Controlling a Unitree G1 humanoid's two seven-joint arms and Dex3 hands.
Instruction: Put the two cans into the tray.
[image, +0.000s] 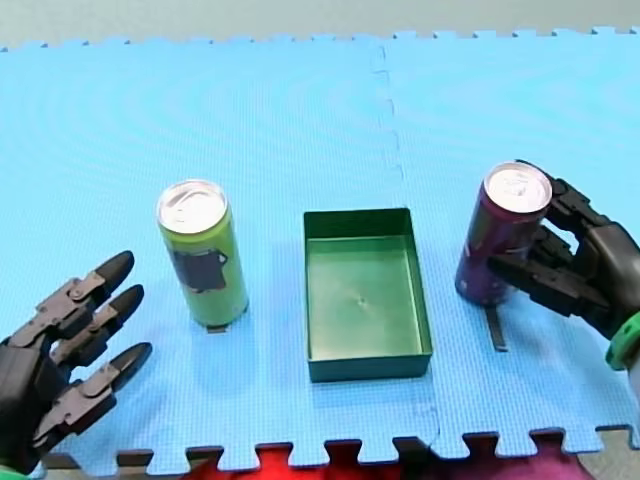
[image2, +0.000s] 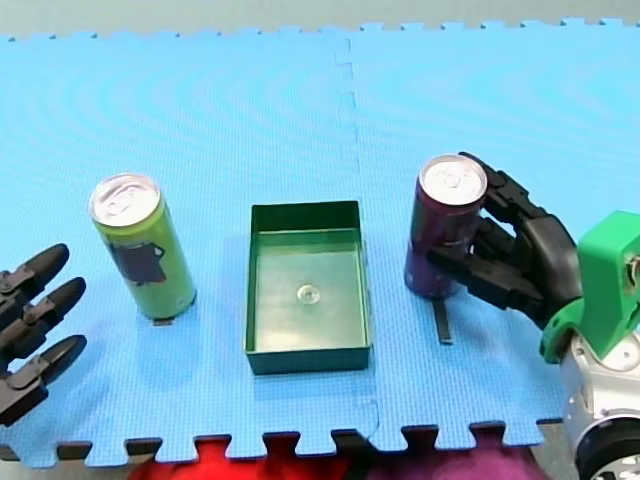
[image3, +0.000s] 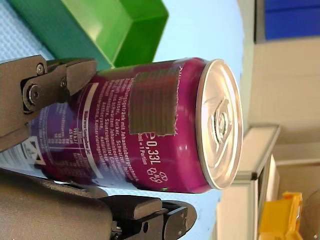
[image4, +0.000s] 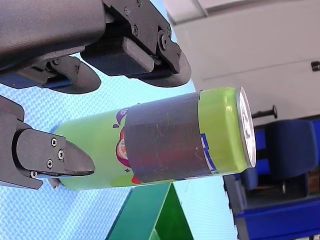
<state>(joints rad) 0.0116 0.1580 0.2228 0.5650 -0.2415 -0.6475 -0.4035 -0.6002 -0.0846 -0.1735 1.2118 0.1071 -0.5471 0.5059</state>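
1. Right hand (image2: 512, 258) clamped around upright purple can (image2: 435, 232), gripped from both sides (base on the blue mat (image: 250, 120)).
2. Left hand (image: 68, 352) open, holding nothing; green can (image: 205, 262) upright just ahead of it, not touching.
3. Green tray (image: 368, 367) beyond the purple can from the right hand, between both cans.

i see a green rectangular tray (image: 350, 320) in the middle, open side up, green can (image: 203, 252) upright to its left, grey tape on its side, purple can (image: 503, 235) upright near its right, gripped by my right hand (image: 580, 265)
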